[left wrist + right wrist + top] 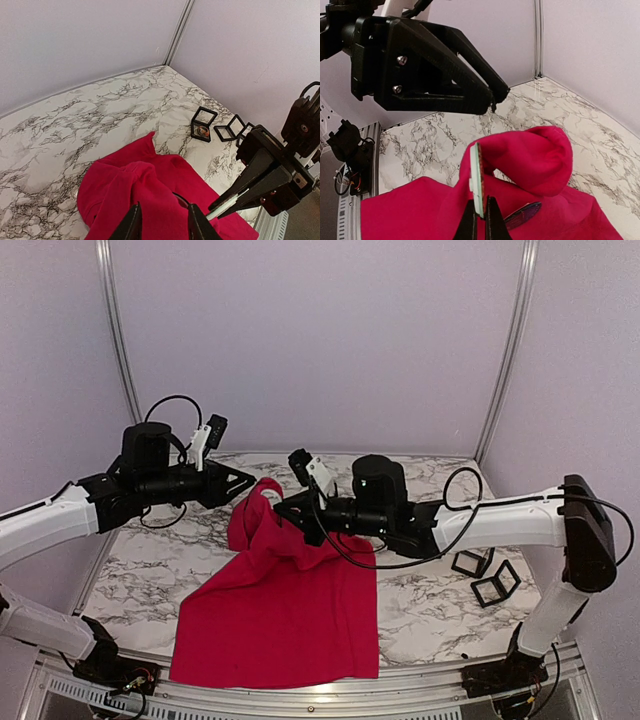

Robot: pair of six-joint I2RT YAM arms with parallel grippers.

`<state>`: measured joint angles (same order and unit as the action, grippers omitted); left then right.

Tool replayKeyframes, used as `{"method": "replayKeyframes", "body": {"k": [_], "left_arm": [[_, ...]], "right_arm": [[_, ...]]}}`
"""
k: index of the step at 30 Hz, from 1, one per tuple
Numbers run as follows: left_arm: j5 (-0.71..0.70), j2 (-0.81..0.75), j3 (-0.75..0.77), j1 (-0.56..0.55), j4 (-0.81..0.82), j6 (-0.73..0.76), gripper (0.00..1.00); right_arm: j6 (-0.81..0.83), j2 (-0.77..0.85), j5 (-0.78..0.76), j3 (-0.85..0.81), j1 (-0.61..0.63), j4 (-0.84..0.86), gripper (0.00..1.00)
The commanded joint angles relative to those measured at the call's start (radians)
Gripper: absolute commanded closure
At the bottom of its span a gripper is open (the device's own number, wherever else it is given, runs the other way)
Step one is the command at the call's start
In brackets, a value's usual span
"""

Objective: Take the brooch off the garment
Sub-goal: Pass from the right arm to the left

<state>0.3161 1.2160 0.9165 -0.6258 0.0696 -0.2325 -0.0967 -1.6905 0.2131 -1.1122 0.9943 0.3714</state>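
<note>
The red shirt lies on the table with its hem at the near edge and its top lifted up. The right gripper is pinched shut on a thin flat thing, likely the brooch. The left gripper is a little open and holds nothing. The pull-off step seems to be on. Next, the left one likely needs to hold the cloth. There is room at the back, but small black boxes sit to the right.

Plain bright red fabric T-shirt: solid colour.
Worktop: white marble pattern, grey-black veins.
Small square open frames: black.
Arm links white; fingers black; cables black.
Thin flat disc: pale green-white edge.
Walls pale lilac; corner posts silver-grey.
</note>
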Motion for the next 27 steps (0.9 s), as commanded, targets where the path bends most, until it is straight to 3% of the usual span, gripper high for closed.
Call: {"method": "replayKeyframes", "body": {"k": [1,5,8,18,27], "left_arm": [[0.111,-0.025,0.068,0.014,-0.156,0.173,0.66],[0.097,-0.031,0.106,0.014,-0.237,0.343,0.52],[0.081,-0.047,0.105,0.013,-0.242,0.468,0.52],[0.121,-0.115,0.054,0.011,-0.191,0.845,0.61],[0.099,-0.052,0.148,-0.036,-0.337,0.972,0.72]], "right_arm": [[0.048,0.047,0.076,0.022,0.003,0.1,1.0],[0.12,0.05,0.067,0.024,0.009,0.108,1.0],[0.196,0.055,0.033,0.036,0.022,0.132,1.0],[0.361,0.05,0.003,0.05,0.039,0.17,1.0],[0.416,0.045,-0.035,0.039,0.05,0.165,1.0]]}}
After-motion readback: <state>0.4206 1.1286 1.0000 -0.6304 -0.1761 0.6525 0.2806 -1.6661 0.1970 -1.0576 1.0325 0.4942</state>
